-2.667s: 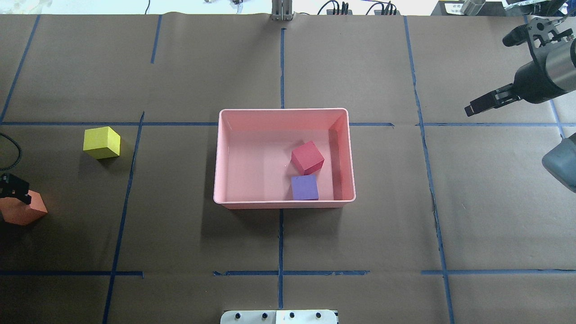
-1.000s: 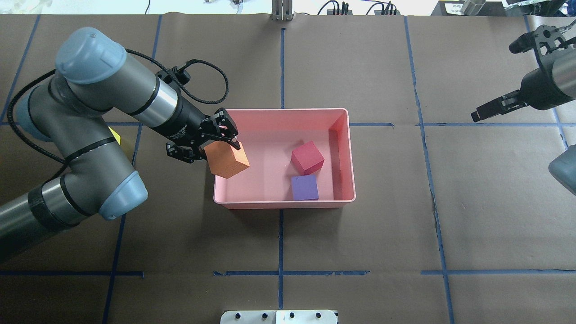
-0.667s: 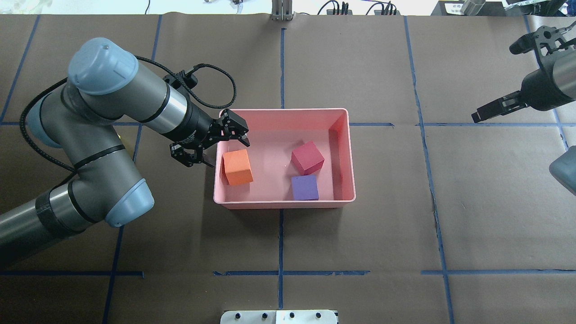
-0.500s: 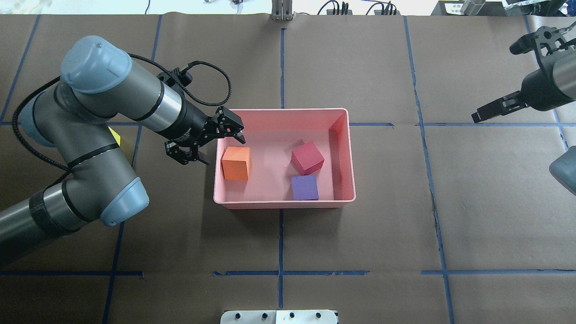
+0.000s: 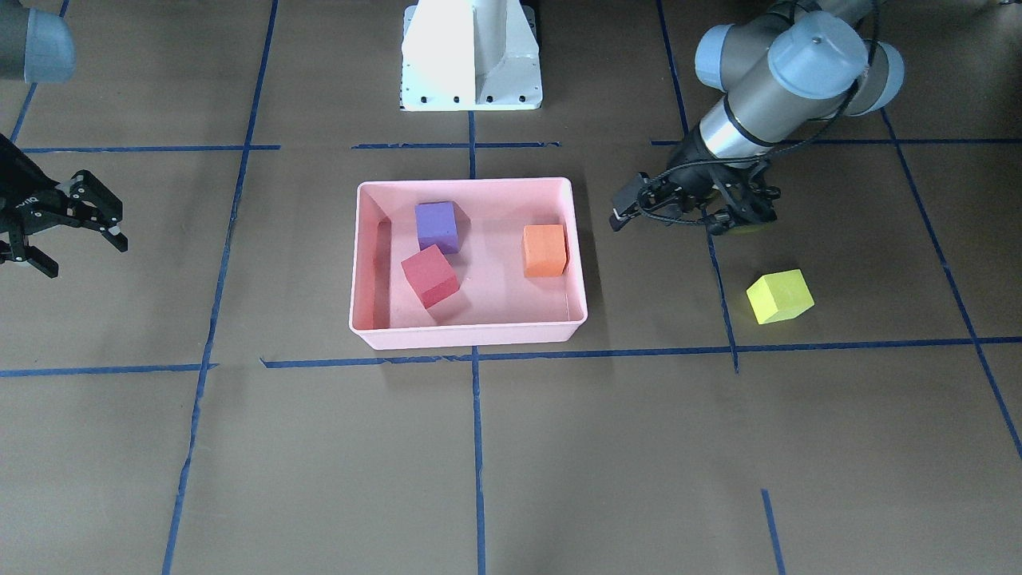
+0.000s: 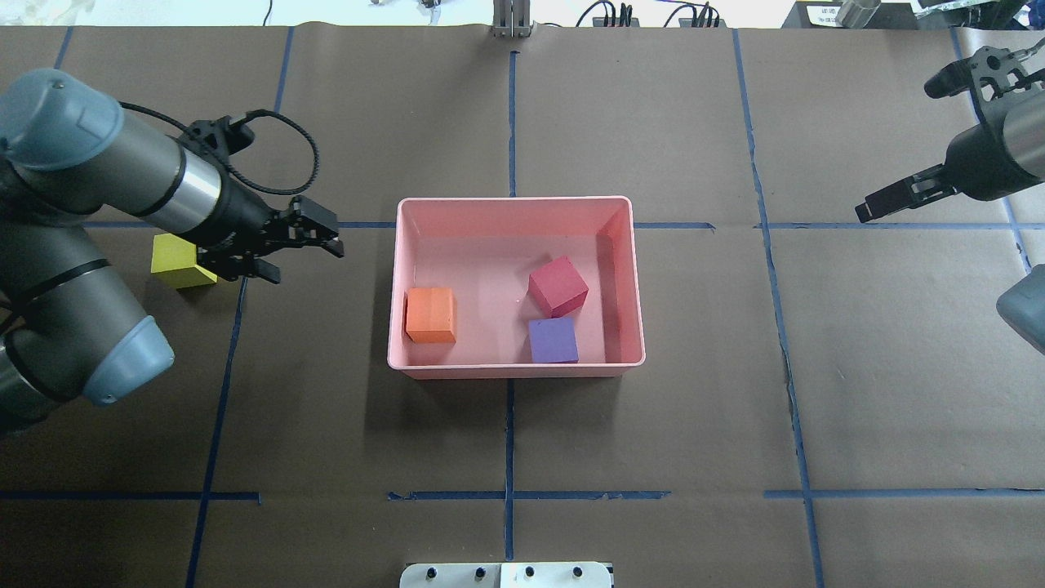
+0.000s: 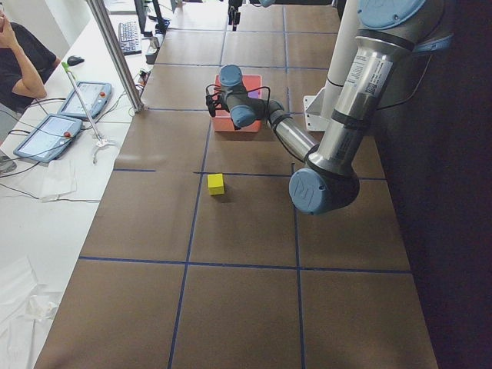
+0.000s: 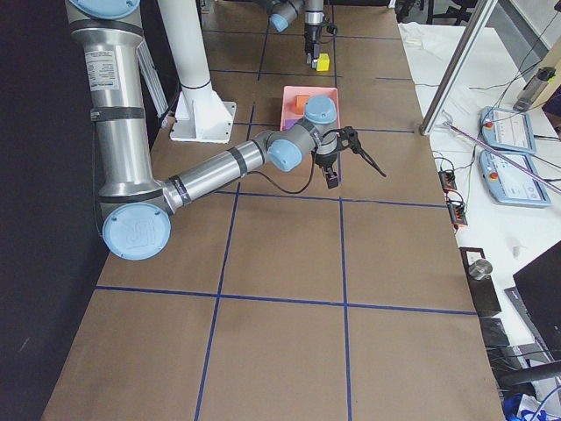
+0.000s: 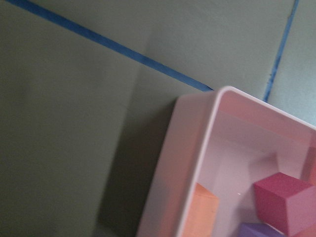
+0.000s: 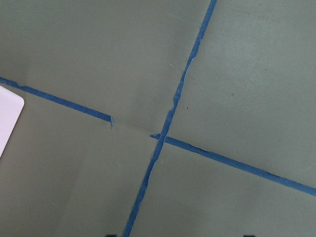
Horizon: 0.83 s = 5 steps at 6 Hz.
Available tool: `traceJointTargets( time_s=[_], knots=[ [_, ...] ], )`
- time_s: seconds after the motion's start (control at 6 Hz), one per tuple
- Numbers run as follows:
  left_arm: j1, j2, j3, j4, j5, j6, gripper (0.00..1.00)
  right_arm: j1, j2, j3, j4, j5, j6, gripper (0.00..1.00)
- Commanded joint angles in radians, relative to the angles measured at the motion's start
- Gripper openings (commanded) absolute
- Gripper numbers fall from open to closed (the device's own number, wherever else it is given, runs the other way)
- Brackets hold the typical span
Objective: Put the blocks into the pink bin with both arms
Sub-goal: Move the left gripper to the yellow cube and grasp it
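The pink bin [image 6: 514, 204] sits mid-table and holds the orange block [image 6: 430, 314], the red block [image 6: 558, 286] and the purple block [image 6: 553, 340]. The yellow-green block [image 6: 181, 263] lies on the table left of the bin, partly hidden by my left arm; it shows fully in the front view [image 5: 779, 296]. My left gripper [image 6: 304, 260] is open and empty, between the yellow-green block and the bin's left wall. My right gripper [image 5: 88, 257] is open and empty, far to the bin's right, also seen overhead [image 6: 865, 208].
Brown paper with blue tape lines covers the table. The white pedestal base [image 5: 471, 56] stands on my side of the bin. The left wrist view shows the bin's corner [image 9: 217, 98] with the orange block [image 9: 200, 212] and red block [image 9: 281, 202] inside.
My left gripper opened and let the orange block drop into the bin's left side, then pulled back left, away from the bin. The right arm stayed nearly still.
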Motion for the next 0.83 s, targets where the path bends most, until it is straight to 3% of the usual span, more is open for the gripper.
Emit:
traceJointTargets(
  time_s=[0.0,0.17,0.33,0.67],
  knots=[
    [-0.101,0.092,0.036,0.012,0.001,0.289,1.00,0.000,-0.001,0.011,0.000,-0.001,0.000,0.89],
    [-0.145,0.086,0.134,0.009,0.018,0.313,1.00,0.000,-0.001,0.014,0.000,-0.001,0.000,0.89],
    [-0.145,0.077,0.168,0.014,0.102,0.365,1.00,0.000,-0.003,0.017,0.000,-0.001,0.000,0.89],
    [-0.137,0.080,0.225,0.012,0.109,0.425,1.00,0.000,-0.019,0.028,0.000,-0.001,0.000,0.89]
  ],
)
